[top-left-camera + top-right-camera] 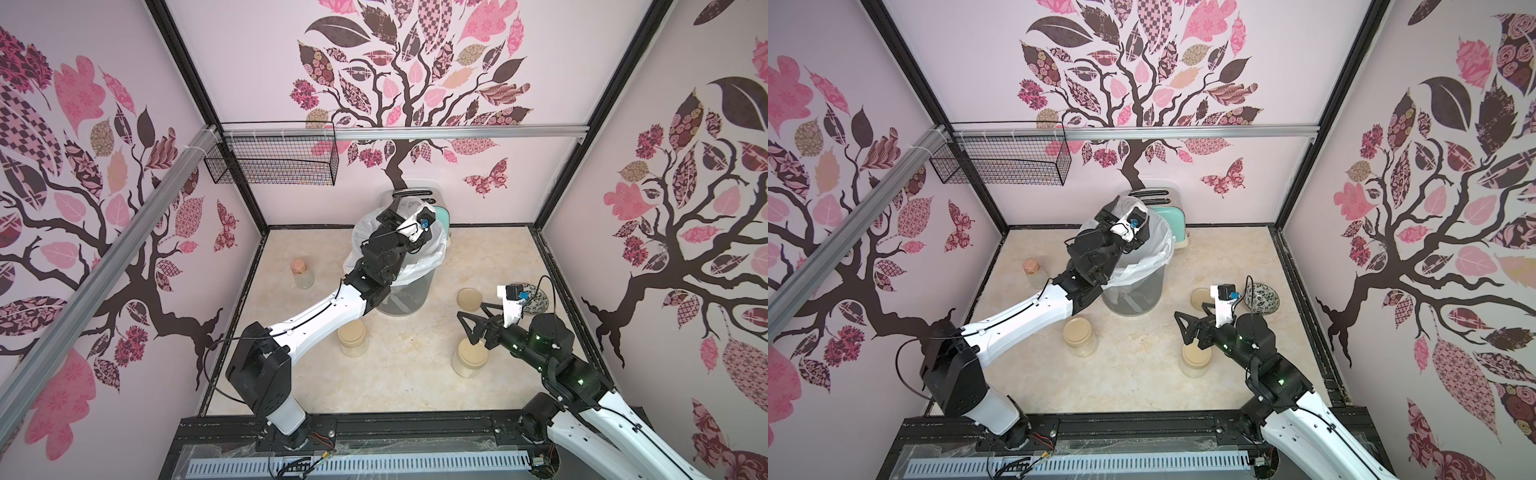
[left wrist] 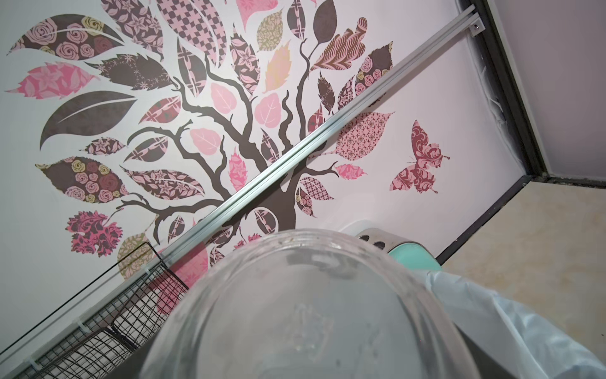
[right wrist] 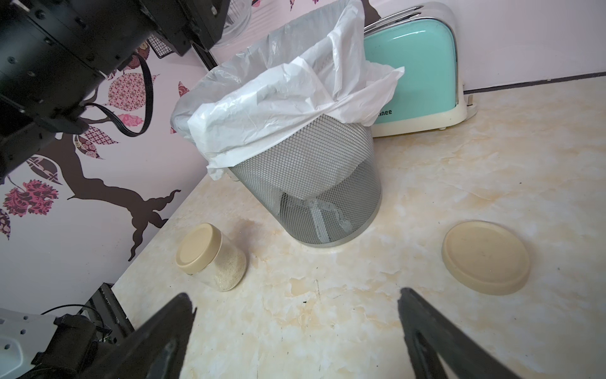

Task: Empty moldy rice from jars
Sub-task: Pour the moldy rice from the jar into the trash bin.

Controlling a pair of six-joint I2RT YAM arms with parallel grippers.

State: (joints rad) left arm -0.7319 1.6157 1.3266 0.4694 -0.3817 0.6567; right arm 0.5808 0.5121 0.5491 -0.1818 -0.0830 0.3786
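Note:
My left gripper (image 1: 399, 210) is raised over the bin and shut on an open, lidless jar (image 2: 305, 311), which is tipped over the bag. In the left wrist view its clear glass looks empty and hides the fingers. The jar's beige lid (image 3: 485, 257) lies flat on the table. A lidded jar (image 3: 213, 257) with moldy rice (image 3: 229, 267) stands left of the bin, seen in both top views (image 1: 352, 337) (image 1: 1079, 336). Another lidded jar (image 1: 469, 357) stands just under my right gripper (image 1: 465, 328). This gripper (image 3: 295, 295) is open and holds nothing.
A mesh waste bin (image 3: 311, 183) lined with a white bag stands mid-table, with a mint toaster (image 3: 413, 65) behind it. A cork-stoppered flask (image 1: 302, 274) is at the far left. A dark patterned bowl (image 1: 1262, 297) is at the right wall and a wire basket (image 1: 274, 160) hangs on the back wall.

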